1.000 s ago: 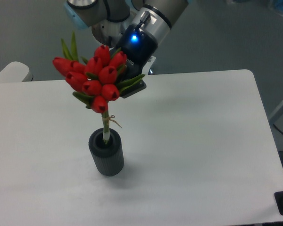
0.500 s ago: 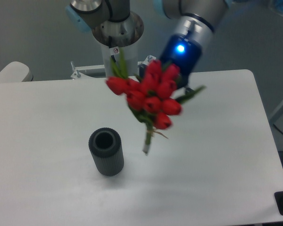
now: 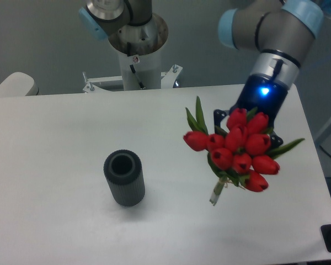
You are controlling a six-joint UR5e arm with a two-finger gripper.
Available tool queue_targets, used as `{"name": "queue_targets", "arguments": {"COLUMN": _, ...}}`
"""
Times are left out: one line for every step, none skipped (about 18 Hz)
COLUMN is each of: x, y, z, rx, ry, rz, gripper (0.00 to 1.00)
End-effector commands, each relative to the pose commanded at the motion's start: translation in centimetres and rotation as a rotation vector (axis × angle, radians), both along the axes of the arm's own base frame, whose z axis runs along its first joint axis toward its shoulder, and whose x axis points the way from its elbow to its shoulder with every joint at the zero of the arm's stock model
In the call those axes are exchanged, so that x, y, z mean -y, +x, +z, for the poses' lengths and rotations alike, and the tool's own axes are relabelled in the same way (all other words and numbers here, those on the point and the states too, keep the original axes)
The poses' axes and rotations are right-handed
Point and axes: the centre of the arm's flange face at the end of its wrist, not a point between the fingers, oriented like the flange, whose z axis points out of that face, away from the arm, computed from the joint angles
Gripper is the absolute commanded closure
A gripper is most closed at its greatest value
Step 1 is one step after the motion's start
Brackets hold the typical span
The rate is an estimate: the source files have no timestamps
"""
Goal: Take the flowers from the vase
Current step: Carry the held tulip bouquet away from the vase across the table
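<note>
A grey-tubed arm [image 3: 267,25] with pale blue joint caps and a glowing blue wrist light [image 3: 260,91].

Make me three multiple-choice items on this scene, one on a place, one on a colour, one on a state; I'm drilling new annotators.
1. Where is the tulip bunch?
A. standing in the vase
B. in the air to the right of the vase, at the gripper
C. lying flat on the table's left corner

2. What colour is the vase?
A. dark grey
B. white
C. red

3. What is in the vase's mouth?
A. stems
B. a gripper finger
C. nothing

Answers:
1. B, the bunch hangs at the gripper with its stem ends above the white table.
2. A, its ribbed sides are dark grey.
3. C, the round opening shows only a dark hollow.
</note>
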Motion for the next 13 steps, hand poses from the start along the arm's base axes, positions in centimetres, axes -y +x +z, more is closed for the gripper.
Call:
{"name": "queue_targets", "arguments": {"x": 0.1, "y": -0.3, "z": -0.3, "rx": -0.007, "ry": -0.002, "rz": -0.001, "gripper": 0.68}}
{"name": "queue_targets", "arguments": {"x": 0.1, "y": -0.5, "z": -0.6, "rx": -0.025, "ry": -0.002, "rz": -0.010, "gripper": 0.68}}
{"name": "queue_targets", "arguments": {"x": 0.2, "y": -0.8, "z": -1.1, "rx": -0.046, "ry": -0.010, "rz": -0.018, "gripper": 0.68}}
{"name": "queue_targets", "arguments": {"x": 0.5, "y": -1.1, "z": -1.8, "rx": -0.056, "ry": -0.024, "rz": -0.016, "gripper": 0.68}}
{"name": "queue_targets", "arguments": {"x": 0.5, "y": -1.2, "z": -2.1, "rx": -0.060, "ry": -0.031, "rz": -0.015, "gripper": 0.68}}
{"name": "queue_targets", "arguments": {"x": 0.4, "y": -1.2, "z": -2.3, "rx": -0.061, "ry": -0.034, "rz": -0.016, "gripper": 0.68}}
{"name": "queue_targets", "arguments": {"x": 0.3, "y": -1.5, "z": -2.6, "rx": -0.069, "ry": -0.049, "rz": -0.013, "gripper": 0.68}}
{"name": "queue_targets", "arguments": {"x": 0.2, "y": -1.5, "z": -2.9, "rx": -0.081, "ry": -0.069, "rz": -0.011, "gripper": 0.68}}
{"name": "queue_targets", "arguments": {"x": 0.2, "y": -1.5, "z": -3.2, "rx": -0.092, "ry": -0.084, "rz": -0.010, "gripper": 0.68}}
{"name": "queue_targets", "arguments": {"x": 0.3, "y": -1.5, "z": -3.2, "rx": -0.104, "ry": -0.085, "rz": -0.014, "gripper": 0.68}}
{"name": "queue_targets", "arguments": {"x": 0.4, "y": -1.5, "z": -3.4, "rx": -0.112, "ry": -0.087, "rz": -0.019, "gripper": 0.68}}
{"name": "queue_targets", "arguments": {"x": 0.4, "y": -1.4, "z": -3.4, "rx": -0.117, "ry": -0.087, "rz": -0.025, "gripper": 0.68}}
{"name": "queue_targets", "arguments": {"x": 0.4, "y": -1.4, "z": -3.4, "rx": -0.117, "ry": -0.087, "rz": -0.026, "gripper": 0.68}}
